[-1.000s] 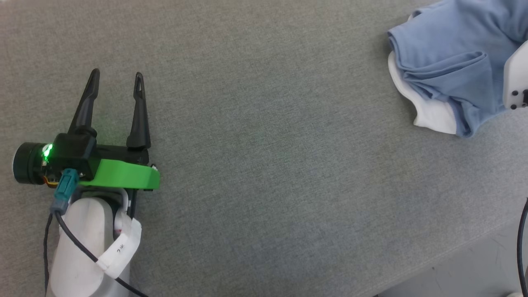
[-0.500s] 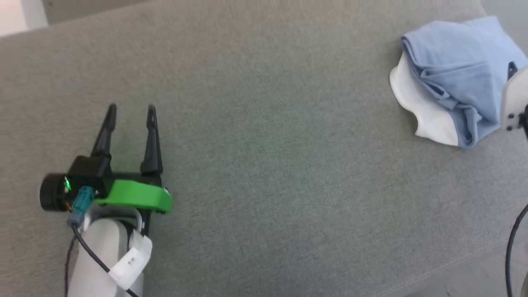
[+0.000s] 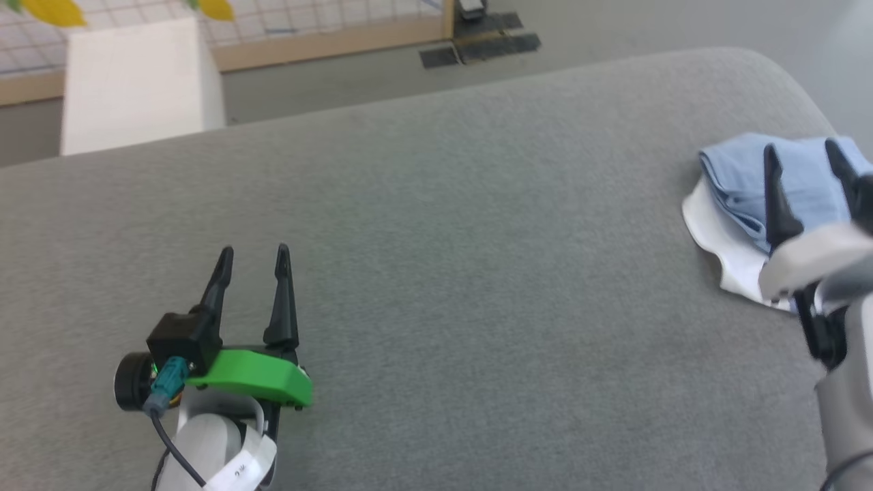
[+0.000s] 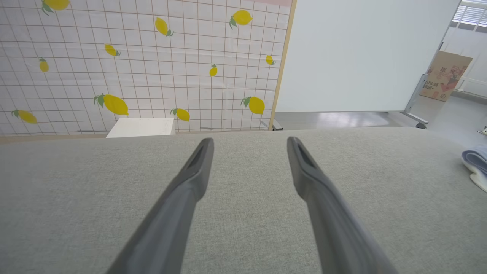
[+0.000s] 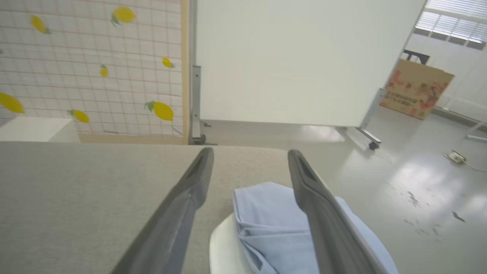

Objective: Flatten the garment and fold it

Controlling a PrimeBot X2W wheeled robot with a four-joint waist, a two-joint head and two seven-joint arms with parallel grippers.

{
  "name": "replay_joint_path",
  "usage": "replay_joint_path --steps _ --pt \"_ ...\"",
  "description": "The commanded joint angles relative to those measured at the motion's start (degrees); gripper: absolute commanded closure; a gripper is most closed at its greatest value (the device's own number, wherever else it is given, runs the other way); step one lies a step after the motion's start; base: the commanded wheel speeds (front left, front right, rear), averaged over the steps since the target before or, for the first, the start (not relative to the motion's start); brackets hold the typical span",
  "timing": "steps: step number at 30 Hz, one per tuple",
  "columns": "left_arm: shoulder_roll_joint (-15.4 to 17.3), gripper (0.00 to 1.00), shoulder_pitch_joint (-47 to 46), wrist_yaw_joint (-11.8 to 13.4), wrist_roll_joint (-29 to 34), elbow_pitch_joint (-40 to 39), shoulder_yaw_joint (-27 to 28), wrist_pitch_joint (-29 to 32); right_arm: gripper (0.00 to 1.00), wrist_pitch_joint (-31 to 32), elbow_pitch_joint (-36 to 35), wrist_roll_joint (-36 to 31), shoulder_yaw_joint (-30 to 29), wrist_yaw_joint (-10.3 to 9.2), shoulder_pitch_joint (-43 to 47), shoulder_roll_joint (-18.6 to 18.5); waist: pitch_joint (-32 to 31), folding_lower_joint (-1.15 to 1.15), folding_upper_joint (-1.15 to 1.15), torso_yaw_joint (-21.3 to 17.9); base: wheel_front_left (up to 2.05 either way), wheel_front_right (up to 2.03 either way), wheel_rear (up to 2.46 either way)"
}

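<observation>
At the far right of the grey cushioned surface, close to its rounded corner, the garment lies folded in a compact bundle. Its light blue layers are stacked over a white panel that shows along the left and near edges. In the right wrist view the garment runs lengthwise away from the camera, roughly in line with the fingers, and its rounded folded end points at the surface's far edge. The right arm hides its near end. The right gripper hangs over the bundle with its fingers spread apart and nothing between them. The left gripper sits well apart over bare fabric at the lower left, fingers likewise parted and empty.
</observation>
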Motion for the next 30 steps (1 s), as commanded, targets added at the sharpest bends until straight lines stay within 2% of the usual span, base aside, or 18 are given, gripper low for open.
replay_joint_path --steps 1,5,11,21,30 --pt "-0.21 0.0 1.1 -0.2 -0.41 0.49 -0.2 -0.2 0.0 -1.05 -2.39 1.66 0.66 -0.1 3.02 0.32 -6.01 0.0 0.0 6.04 0.0 0.0 0.0" --pt "-0.45 0.0 2.36 -0.45 -1.28 1.81 -1.04 -0.2 0.0 -2.91 -9.96 4.73 1.99 -0.1 10.55 1.47 -8.09 0.0 0.0 8.41 0.0 0.0 0.0" --pt "-0.62 0.0 3.62 -0.8 -2.44 2.33 -2.18 -0.2 0.0 -2.28 -18.0 6.02 2.93 -0.1 19.86 4.92 -9.74 0.0 0.0 11.12 0.0 0.0 0.0" --pt "-0.69 0.0 5.78 -0.48 -3.48 2.8 -3.43 -0.2 0.0 -3.47 -20.81 5.93 4.38 -0.1 27.19 7.52 -11.39 0.0 0.0 12.52 0.0 0.0 0.0" --pt "-0.7 0.0 5.59 0.52 -4.85 3.31 -5.16 -0.2 0.0 -3.68 -21.57 5.57 3.97 -0.1 29.31 9.42 -10.61 0.0 0.0 12.87 0.0 0.0 0.0"
